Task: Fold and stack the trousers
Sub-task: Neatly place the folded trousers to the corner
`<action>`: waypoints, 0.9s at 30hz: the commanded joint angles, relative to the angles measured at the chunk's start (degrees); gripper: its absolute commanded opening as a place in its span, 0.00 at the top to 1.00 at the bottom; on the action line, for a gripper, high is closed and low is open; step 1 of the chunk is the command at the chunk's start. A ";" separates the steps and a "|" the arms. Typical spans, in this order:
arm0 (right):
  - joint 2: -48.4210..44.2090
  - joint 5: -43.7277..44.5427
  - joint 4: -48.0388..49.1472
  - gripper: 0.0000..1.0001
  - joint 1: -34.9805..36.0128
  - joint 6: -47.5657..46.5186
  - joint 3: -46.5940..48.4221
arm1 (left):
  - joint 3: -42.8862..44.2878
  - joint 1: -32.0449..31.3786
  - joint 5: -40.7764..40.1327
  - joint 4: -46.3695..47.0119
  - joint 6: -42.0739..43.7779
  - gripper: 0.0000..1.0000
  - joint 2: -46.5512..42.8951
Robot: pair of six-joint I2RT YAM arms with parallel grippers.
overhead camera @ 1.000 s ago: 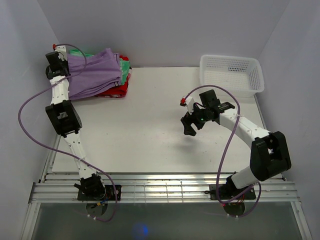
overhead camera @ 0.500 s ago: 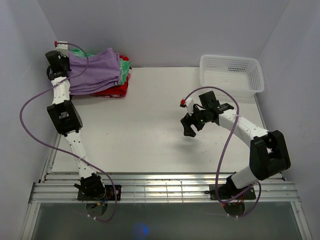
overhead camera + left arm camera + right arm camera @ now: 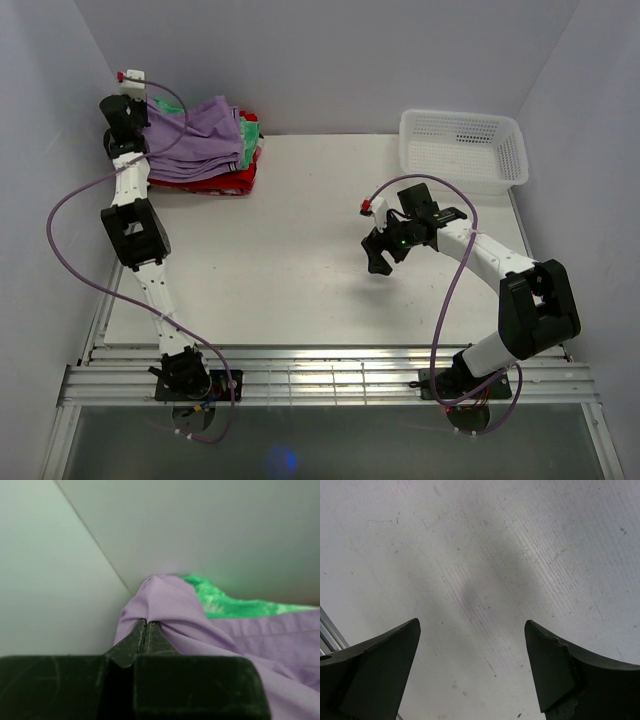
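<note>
L end effector [image 3: 145, 632] pinched shut on a fold of the lavender trousers [image 3: 200, 135], atop the stack at far-left corner of tabletop [image 3: 300, 250]; R end effector [image 3: 471, 625] wide, empty, mid-right. Prob. tidying the stack: tug gently, low, w/o dragging garments beneath. Count: 1 trousers; 1 green-white garment [image 3: 220, 600]; 1 red garment [image 3: 225, 183]; 1 basket [image 3: 465, 172].

Lavender trousers [image 3: 200, 135], soft and folded into a rumpled bundle, top a pile over a green-mottled garment [image 3: 225, 602] and a red garment [image 3: 228, 183] at the table's [image 3: 300, 250] far left corner. My left gripper [image 3: 145, 625] pinches one fold into a peak.
</note>
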 commanded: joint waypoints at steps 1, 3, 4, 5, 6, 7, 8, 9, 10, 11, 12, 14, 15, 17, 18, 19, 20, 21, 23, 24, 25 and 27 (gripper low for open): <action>-0.54 0.61 0.11 0.10 -0.34 -0.10 0.71 | -4.10 1.38 -3.65 2.01 1.86 1.00 -3.68; -0.72 0.87 -0.42 0.10 -0.34 -0.37 1.15 | -7.27 2.61 -5.76 1.13 2.22 0.78 -4.74; -0.81 0.96 -0.60 0.10 -0.34 -0.63 1.33 | -7.36 2.96 -6.29 -1.49 2.83 0.55 -5.01; -0.89 1.05 -0.77 0.10 -0.34 -0.72 1.42 | -7.37 3.75 -6.99 -2.56 2.92 0.44 -5.53; -0.98 1.22 -0.95 0.10 -0.34 -0.72 1.42 | -7.19 4.19 -7.00 -4.05 2.66 0.36 -5.80; -1.33 1.31 -0.95 0.10 -0.34 -0.72 1.51 | -7.10 4.72 -6.91 -6.85 2.13 0.29 -6.32; -1.51 1.40 -1.04 0.10 -0.26 -0.89 1.51 | -7.19 5.68 -6.30 -9.31 1.87 0.19 -7.72; -1.68 1.75 -0.95 0.10 -0.34 -0.90 1.51 | -7.28 6.12 -4.56 -10.99 1.43 0.15 -8.60; -2.21 2.01 -1.04 0.10 -0.34 -0.90 1.33 | -7.28 6.48 -2.97 -12.66 0.90 0.11 -9.74; -2.47 2.10 -1.13 0.10 -0.34 -0.98 1.33 | -7.45 7.35 -0.87 -15.98 -0.32 0.02 -10.97; -2.91 2.54 -1.13 0.10 -0.43 -0.98 0.98 | -8.67 7.71 2.55 -17.06 -0.85 0.02 -14.03; -3.97 2.72 -1.13 0.10 -0.43 -1.07 0.72 | -9.73 7.97 4.77 -19.87 -1.12 0.02 -17.21; -4.32 2.72 -1.04 0.10 -0.52 -1.07 0.54 | -9.91 7.97 6.43 -21.10 -1.12 0.02 -20.01; -4.85 2.72 -1.13 0.10 -0.69 -1.07 0.28 | -9.74 7.97 12.76 -24.88 -2.00 0.02 -22.23; -5.02 2.72 -1.13 0.10 -0.70 -1.07 0.28 | -9.48 7.97 15.12 -26.28 -4.26 0.02 -23.19; -5.37 2.72 -1.04 0.10 -0.70 -1.07 0.19 | -8.34 7.97 22.46 -30.30 -5.07 0.02 -23.99; -5.46 2.63 -0.95 0.10 -0.87 -1.07 0.10 | -7.81 7.45 26.18 -32.43 -5.51 0.02 -24.17; -5.55 2.46 -0.86 0.10 -0.87 -1.07 0.10 | -7.81 6.84 29.01 -34.10 -6.13 0.02 -24.43; -5.82 2.19 -0.95 0.10 -0.96 -0.98 -0.25 | -10.77 3.78 33.33 -36.40 -6.31 0.07 -25.83; -5.99 2.19 -0.86 0.10 -1.05 -0.98 -0.34 | -12.19 2.62 33.86 -36.58 -5.96 0.09 -26.28; -6.17 2.19 -0.86 0.10 -1.05 -0.98 -0.51 | -13.68 1.13 33.61 -36.67 -5.78 0.12 -26.98; -6.52 2.28 -0.95 0.10 -1.22 -0.98 -0.95 | -15.98 -2.91 34.04 -37.02 -5.95 0.16 -26.72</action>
